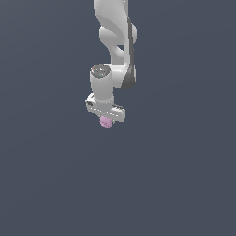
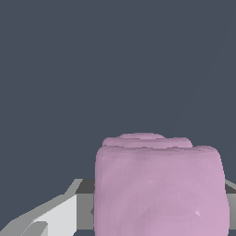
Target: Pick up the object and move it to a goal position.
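The object (image 1: 106, 122) is a small pale pink-purple ridged lump sitting directly under the white gripper (image 1: 106, 120) in the exterior view. Only its lower part shows below the gripper body. In the wrist view the object (image 2: 159, 186) fills the near part of the picture, held between the fingers (image 2: 55, 216), whose grey-white surfaces show at both sides of it. The gripper is shut on the object. The white arm (image 1: 115, 41) comes down from the top of the exterior view.
A plain dark grey-blue surface (image 1: 184, 184) fills the rest of both views. No other objects, containers or edges show, and no goal marker is visible.
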